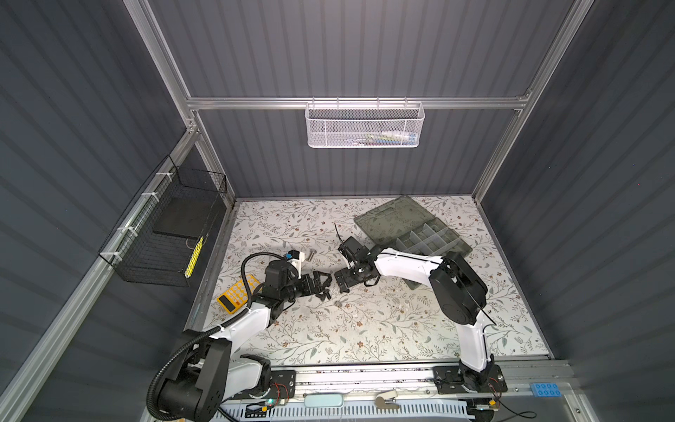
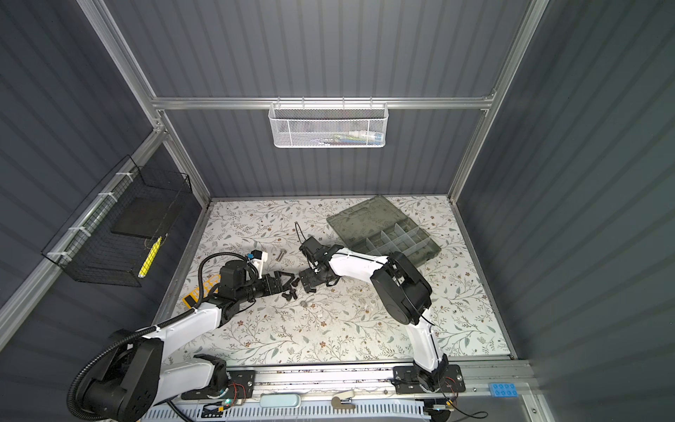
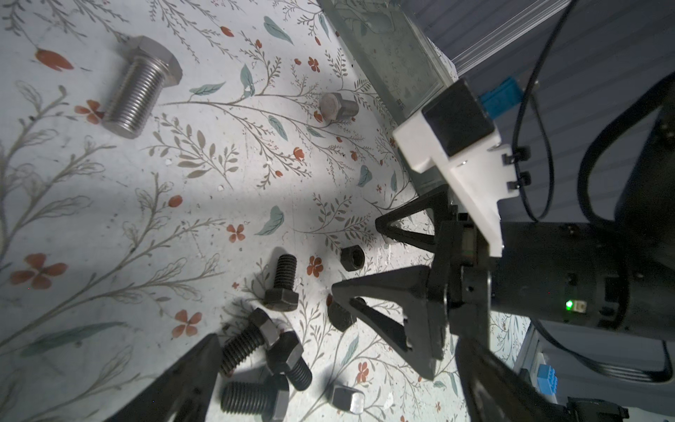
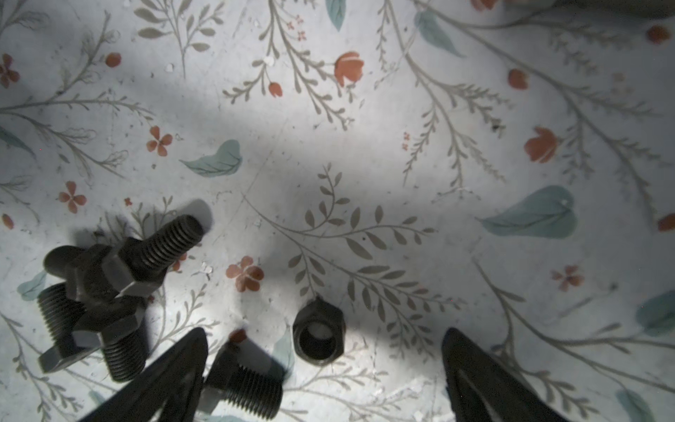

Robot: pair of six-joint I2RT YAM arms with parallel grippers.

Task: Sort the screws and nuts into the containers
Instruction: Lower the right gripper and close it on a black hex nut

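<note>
Left gripper (image 3: 336, 338) and right gripper (image 4: 323, 330) hover with fingers apart, empty, flanking black screws (image 3: 277, 288); a nut (image 3: 352, 257) lies beside them.

- Mat (image 1: 365, 329): my left gripper (image 1: 326, 286) and right gripper (image 1: 339, 281) meet tip to tip toward 9 o'clock of centre, the left at 9 o'clock of the right.
- Nut (image 4: 318, 332): on the mat between my right gripper's spread jaws, untouched.
- Heap of screws (image 3: 283, 349): beside the nut, at 6 o'clock of my left gripper's tips.
- Lone screw (image 1: 311, 254): 12 o'clock of the heap, apart.
- Containers (image 1: 427, 237): 2 o'clock on the mat, with the lid (image 1: 391, 219) at their 11 o'clock.
- Calculator (image 1: 239, 294): 9 o'clock edge.
</note>
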